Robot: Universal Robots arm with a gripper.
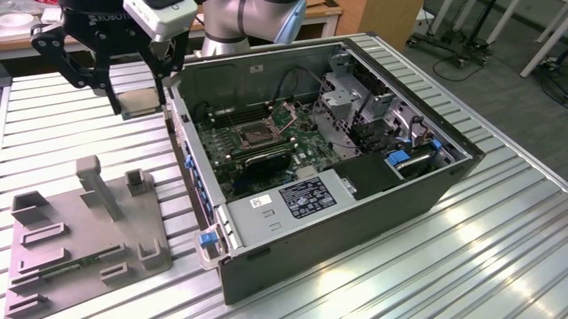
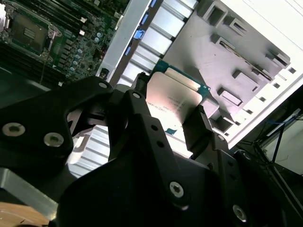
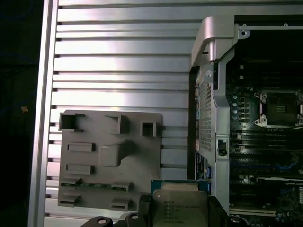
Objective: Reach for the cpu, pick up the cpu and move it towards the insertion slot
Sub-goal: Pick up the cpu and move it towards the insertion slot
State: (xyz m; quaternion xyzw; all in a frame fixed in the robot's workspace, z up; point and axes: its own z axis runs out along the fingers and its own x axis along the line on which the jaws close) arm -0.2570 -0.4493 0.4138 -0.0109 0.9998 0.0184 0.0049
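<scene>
The cpu [image 1: 140,102], a small square chip with a silvery face, hangs in the air with my gripper [image 1: 140,107] shut on its edges. It is held above the slatted table, just off the open computer case's side at the exterior view's left. In both wrist views the cpu [image 2: 173,100] [image 3: 182,204] sits between the black fingers [image 2: 201,127]. The insertion slot [image 1: 254,136], a square socket with a dark centre and a metal frame, lies on the green motherboard inside the case, apart from the chip. The insertion slot [image 2: 27,32] [image 3: 279,108] is uncovered in both wrist views.
The open computer case [image 1: 355,219] lies on its side on a slatted metal table [image 1: 497,252]. A grey parts holder [image 1: 89,226] with raised pockets lies on the table at the exterior view's left, below the gripper. Cables and drive cages crowd the case's far side.
</scene>
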